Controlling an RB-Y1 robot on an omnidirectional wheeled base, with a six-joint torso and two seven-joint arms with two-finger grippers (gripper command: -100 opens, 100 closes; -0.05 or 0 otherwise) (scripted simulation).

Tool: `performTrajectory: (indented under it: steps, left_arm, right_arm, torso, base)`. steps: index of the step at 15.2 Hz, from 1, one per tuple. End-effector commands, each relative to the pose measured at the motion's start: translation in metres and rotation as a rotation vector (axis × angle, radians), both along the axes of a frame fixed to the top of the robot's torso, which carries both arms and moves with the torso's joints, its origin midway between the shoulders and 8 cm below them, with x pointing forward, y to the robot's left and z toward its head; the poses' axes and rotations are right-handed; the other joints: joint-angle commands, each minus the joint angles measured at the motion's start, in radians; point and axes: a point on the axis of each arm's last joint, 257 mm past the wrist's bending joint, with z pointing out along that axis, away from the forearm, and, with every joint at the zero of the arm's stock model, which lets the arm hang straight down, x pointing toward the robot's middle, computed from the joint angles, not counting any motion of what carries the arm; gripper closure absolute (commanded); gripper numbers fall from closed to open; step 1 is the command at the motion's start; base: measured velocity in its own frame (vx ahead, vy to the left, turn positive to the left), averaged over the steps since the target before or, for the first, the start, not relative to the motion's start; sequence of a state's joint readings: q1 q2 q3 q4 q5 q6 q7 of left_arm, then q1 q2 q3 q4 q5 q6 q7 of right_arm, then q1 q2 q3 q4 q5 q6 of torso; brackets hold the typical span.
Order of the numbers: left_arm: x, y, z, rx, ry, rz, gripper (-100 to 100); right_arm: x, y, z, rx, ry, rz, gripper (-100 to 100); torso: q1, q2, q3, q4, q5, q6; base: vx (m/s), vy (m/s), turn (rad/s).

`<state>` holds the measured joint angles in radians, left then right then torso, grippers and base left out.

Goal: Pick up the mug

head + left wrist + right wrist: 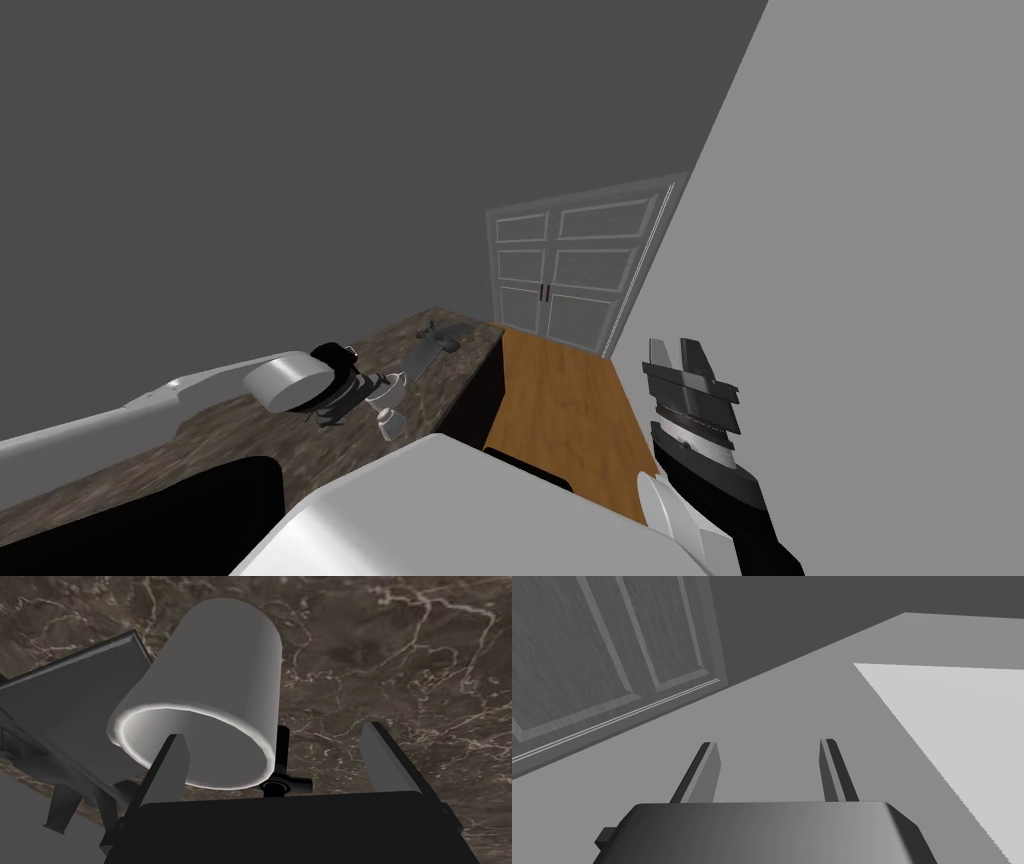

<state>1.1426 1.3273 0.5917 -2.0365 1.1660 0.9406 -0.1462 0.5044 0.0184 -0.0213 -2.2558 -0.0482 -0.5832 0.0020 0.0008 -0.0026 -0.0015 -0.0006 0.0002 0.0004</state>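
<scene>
A plain white-grey mug (pixel 220 661) stands on a dark brown marbled counter (pixel 400 651). My left gripper (pixel 274 732) is open just above it. One finger (pixel 172 771) lies across the mug's rim and open mouth, while the other finger (pixel 387 756) stands well off to the side over bare counter. Whether the near finger touches the rim I cannot tell. In the head view the mug (pixel 390 424) is small, just past my left gripper (pixel 368 396). My right gripper (pixel 690 362) is raised at the right, open and holding nothing (pixel 769 751).
A flat grey object (pixel 75 696) lies on the counter right beside the mug. A grey utensil-like object (pixel 437 345) lies farther along the counter (pixel 250 430). Wood floor (pixel 560 400) runs to a grey double door (pixel 570 270). A black part of my own body stands in front of the counter's near end.
</scene>
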Motion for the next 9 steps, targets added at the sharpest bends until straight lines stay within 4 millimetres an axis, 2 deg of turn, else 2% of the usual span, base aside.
performTrajectory:
  steps: [1, 4, 5, 6, 9]
  left_arm:
    - [-0.005, -0.001, 0.0, -0.004, 0.035, 0.004, -100]
    - [-0.015, -0.003, 0.001, -0.013, 0.092, 0.007, -100]
    - [-0.011, -0.002, 0.001, -0.01, 0.069, 0.006, -100]
    - [-0.02, 0.004, -0.008, -0.011, 0.073, 0.027, -100]
    - [-0.029, 0.009, -0.017, -0.011, 0.071, 0.046, -100]
  right_arm:
    - [0.0, 0.0, 0.0, 0.0, 0.0, 0.0, 0]
    - [0.0, 0.0, 0.0, 0.0, 0.0, 0.0, 0]
    - [0.0, 0.0, 0.0, 0.0, 0.0, 0.0, 0]
    - [0.0, 0.0, 0.0, 0.0, 0.0, 0.0, 0]
    - [0.0, 0.0, 0.0, 0.0, 0.0, 0.0, 0]
  torso:
    - [0.0, 0.0, 0.0, 0.0, 0.0, 0.0]
    - [0.0, 0.0, 0.0, 0.0, 0.0, 0.0]
    - [0.0, 0.0, 0.0, 0.0, 0.0, 0.0]
    - [0.0, 0.001, 0.0, 0.0, 0.0, 0.0]
    - [-0.001, 0.003, 0.002, 0.001, 0.0, 0.0]
  base:
    - [0.023, 0.013, -0.054]
    - [0.023, 0.012, -0.041]
    - [0.013, 0.009, -0.02]
    - [0.0, 0.0, -0.123]
    - [-0.013, -0.004, -0.139]
